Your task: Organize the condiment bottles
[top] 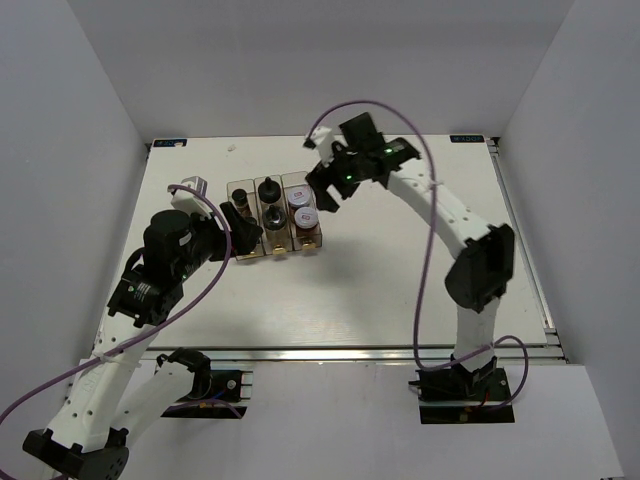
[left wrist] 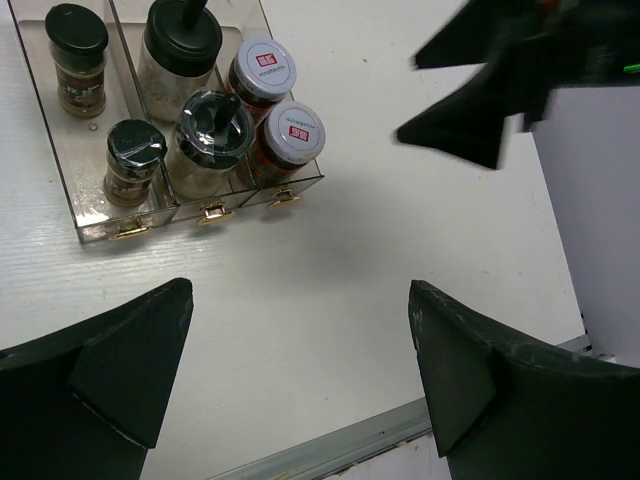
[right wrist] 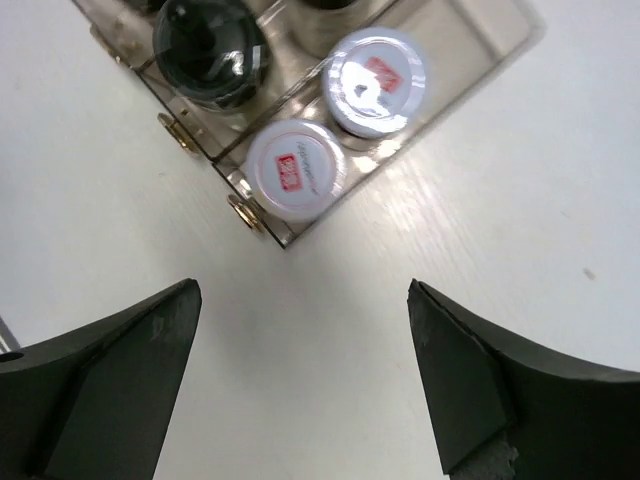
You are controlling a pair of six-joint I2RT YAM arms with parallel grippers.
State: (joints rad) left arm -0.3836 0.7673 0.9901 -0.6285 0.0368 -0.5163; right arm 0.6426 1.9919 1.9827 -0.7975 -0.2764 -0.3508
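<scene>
Six condiment bottles stand in pairs inside the clear three-compartment rack (top: 272, 250) (left wrist: 240, 195) (right wrist: 282, 232). Two white-lidded jars with reddish contents (left wrist: 262, 68) (left wrist: 293, 128) (right wrist: 296, 168) (right wrist: 376, 80) fill its right compartment. Two black-capped jars of white powder (left wrist: 183, 25) (left wrist: 214, 115) fill the middle. Two slim black-capped bottles of brown spice (left wrist: 76, 30) (left wrist: 135, 145) fill the left. My left gripper (top: 241, 228) (left wrist: 300, 340) hovers open by the rack's left front corner, holding nothing. My right gripper (top: 322, 192) (right wrist: 300, 340) hangs open and empty just right of the rack.
A small grey camera mount sits on my left wrist. The table's metal front rail (top: 350, 352) (left wrist: 330, 450) runs along the near edge. White walls enclose the table on three sides. A purple cable (top: 425, 260) loops beside my right arm.
</scene>
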